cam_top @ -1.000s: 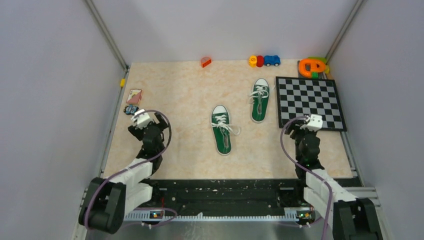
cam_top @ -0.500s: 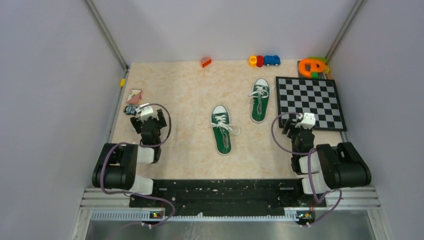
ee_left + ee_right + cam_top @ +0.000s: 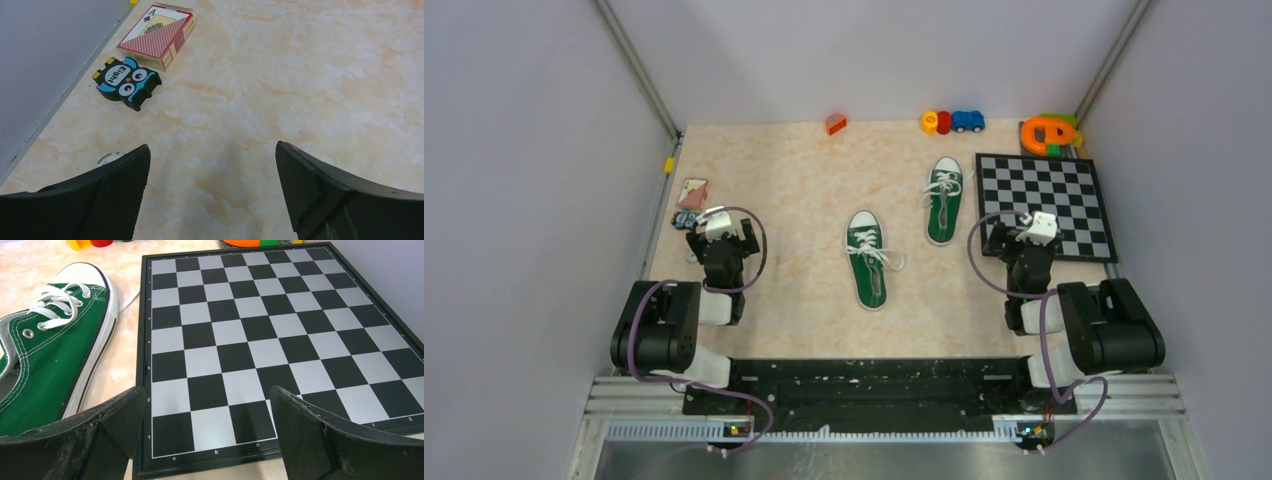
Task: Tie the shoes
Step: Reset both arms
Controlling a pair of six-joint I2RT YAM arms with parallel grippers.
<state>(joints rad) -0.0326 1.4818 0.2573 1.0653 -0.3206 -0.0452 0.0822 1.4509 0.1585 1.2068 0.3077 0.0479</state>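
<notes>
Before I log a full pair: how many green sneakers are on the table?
2. One sneaker lies mid-table; the other sneaker lies farther back, just left of the chessboard. None looks hidden.

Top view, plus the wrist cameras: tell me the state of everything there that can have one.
Near shoe: upright on its sole, lace ends loose beside it.
Far shoe: upright on its sole, laced; knot unclear.
Left gripper: open, empty.
Right gripper: open, empty.
Chessboard: flat, no pieces on it.
Card box: lying flat.
</notes>
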